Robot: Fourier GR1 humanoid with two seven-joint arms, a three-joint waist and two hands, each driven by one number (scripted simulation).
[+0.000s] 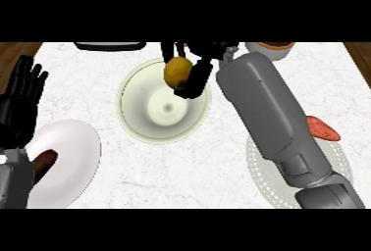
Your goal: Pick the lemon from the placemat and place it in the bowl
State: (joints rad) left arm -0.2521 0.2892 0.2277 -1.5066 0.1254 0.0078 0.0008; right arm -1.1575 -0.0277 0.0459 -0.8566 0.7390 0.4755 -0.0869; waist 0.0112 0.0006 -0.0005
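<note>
On my screen the left robot hand (22, 100) rested open at the left edge, fingers up, beside a white plate (72, 157) with something brown on it. Further right, the cream bowl (156, 110) sat on the white table (203, 171). Over its upper rim, the right robot hand (190, 68) curled round the lemon (177, 72). Rightmost lay the placemat (268, 186), a red item (321, 128) at its edge.

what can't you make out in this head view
- Placemat: the right forearm crosses it, hiding much of its middle.
- Red item beside the forearm: partly covered, kind unclear.
- Brown item on the white plate: partly behind the left forearm.
- Lemon in the right hand over the bowl: fingers hide its far side.
- Dark object and orange-topped one: cut off by the top edge.
</note>
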